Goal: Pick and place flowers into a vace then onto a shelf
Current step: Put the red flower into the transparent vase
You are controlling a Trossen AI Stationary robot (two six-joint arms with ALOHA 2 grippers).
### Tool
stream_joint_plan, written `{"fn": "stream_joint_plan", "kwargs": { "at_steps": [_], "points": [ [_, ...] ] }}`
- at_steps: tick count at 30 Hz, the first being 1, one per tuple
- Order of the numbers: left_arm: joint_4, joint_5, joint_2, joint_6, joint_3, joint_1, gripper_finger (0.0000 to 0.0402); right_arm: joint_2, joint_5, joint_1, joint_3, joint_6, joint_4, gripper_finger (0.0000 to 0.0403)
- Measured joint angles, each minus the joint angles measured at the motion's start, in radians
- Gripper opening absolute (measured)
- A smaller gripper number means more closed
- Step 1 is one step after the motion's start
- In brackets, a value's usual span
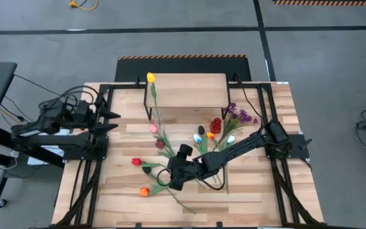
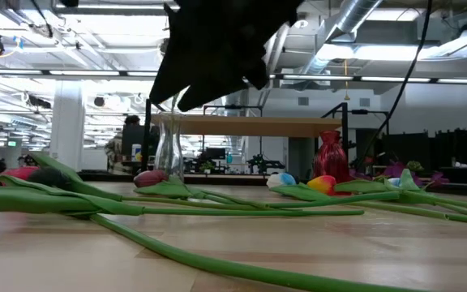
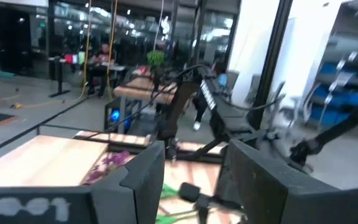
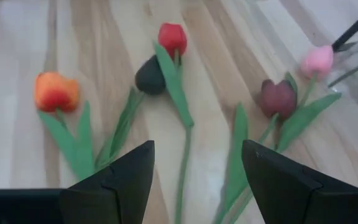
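1. Right gripper (image 1: 172, 180): fingers spread apart, holding nothing, hovering above the flowers (image 1: 170, 143) scattered flat on the table (image 1: 259, 197)
2. Left gripper (image 1: 114, 121): fingers apart, moving in the air over the table's left edge
3. Shelf (image 1: 189, 86): stands at the far edge, one yellow tulip (image 1: 150, 77) leaning beside it
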Motion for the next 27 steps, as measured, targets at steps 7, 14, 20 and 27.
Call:
{"fn": "stream_joint_plan", "kwargs": {
  "at_steps": [7,14,20,27],
  "points": [
    [0.124,0.002,-0.088,-0.047,-0.187,-0.039,0.0169,-0.002,-0.021,-0.004,-0.091,-0.079,0.185,0.0233],
    [0.235,-0.004,-0.103,-0.073,-0.299,-0.119,0.0169,-0.002,-0.047,-0.036,-0.154,-0.082,0.268,0.0233],
    [0.285,-0.063,-0.105,-0.071,-0.336,-0.189,0.0169,-0.002,-0.117,-0.065,-0.219,-0.082,0.371,0.0232],
    [0.306,-0.127,-0.103,-0.065,-0.362,-0.245,0.0169,0.081,-0.181,-0.080,-0.223,-0.104,0.475,0.0213]
  ]
}}
